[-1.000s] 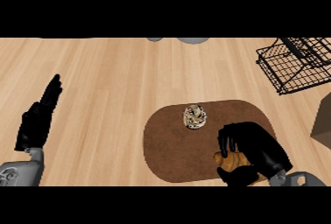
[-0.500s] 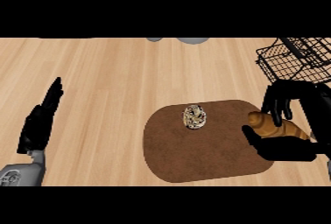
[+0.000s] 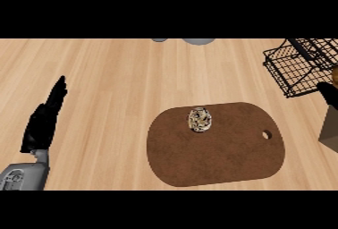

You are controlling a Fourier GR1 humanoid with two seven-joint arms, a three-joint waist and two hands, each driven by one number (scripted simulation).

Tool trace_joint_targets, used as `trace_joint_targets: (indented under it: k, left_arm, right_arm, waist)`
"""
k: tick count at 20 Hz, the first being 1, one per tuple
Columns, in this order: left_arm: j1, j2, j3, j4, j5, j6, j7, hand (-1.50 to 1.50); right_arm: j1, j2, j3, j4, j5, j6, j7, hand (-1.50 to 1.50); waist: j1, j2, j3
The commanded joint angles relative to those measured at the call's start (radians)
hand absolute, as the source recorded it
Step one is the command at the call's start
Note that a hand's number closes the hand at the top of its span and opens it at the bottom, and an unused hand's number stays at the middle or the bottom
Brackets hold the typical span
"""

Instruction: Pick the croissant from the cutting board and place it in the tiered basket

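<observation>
Fingers [image 3: 58, 91] of left hand [image 3: 41, 127] straight and together, holding nothing; hand rests at the left side of the counter, pointing far.

Right hand [image 3: 328, 93]: only a black sliver shows at the right edge, just near of the tiered basket [image 3: 297, 67]. Whether it grips anything cannot be told.

Croissant: not on the cutting board [image 3: 218, 156]. An orange-brown speck at the right edge beside the basket may be it; too little shows to confirm.

Board carries 1 small mottled oval object [image 3: 200, 120] toward its far edge, and has a hanging hole at the right.

Step, as judged: transfer toward the basket, placement not yet done. Next move calls for bringing the load over the wire rim, lowering it into a tier, then opening the hand clear of the wires.

Surface: pale wood-plank counter [image 3: 119, 67]. 2 grey shapes [image 3: 196, 40] cut off at the far edge; a tan block [image 3: 329, 130] at the right edge, near of the basket.
</observation>
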Motion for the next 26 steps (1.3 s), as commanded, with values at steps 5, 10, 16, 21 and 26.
trace_joint_targets:
  k: [5,10,16,21,26]
  left_arm:
    - [-0.017,-0.032,-0.022,-0.032,-0.027,0.002,0.045,0.00]
    - [-0.034,0.000,0.027,0.023,-0.005,-0.027,-0.007,0.00]
    - [-0.058,-0.010,0.018,0.003,-0.005,-0.027,0.038,0.00]
    - [-0.044,-0.045,0.000,0.010,-0.021,-0.012,0.002,0.00]
    - [0.016,-0.024,0.014,0.000,-0.011,-0.045,-0.048,0.00]
  right_arm:
    - [-0.185,-0.038,-0.041,0.329,0.006,0.080,-0.185,1.50]
    - [-0.165,-0.024,0.029,0.431,0.204,-0.009,-0.338,1.50]
    - [-0.196,-0.153,0.052,0.651,0.426,-0.114,-0.487,1.50]
    - [-0.348,-0.118,0.045,0.965,0.508,-0.232,-0.625,1.50]
    - [-0.407,-0.143,0.032,1.154,0.513,-0.202,-0.811,1.50]
  waist:
    - [0.015,0.004,0.000]
    - [0.013,0.005,0.000]
    - [0.024,0.011,0.001]
    - [0.032,0.010,0.001]
    - [0.025,0.006,0.001]
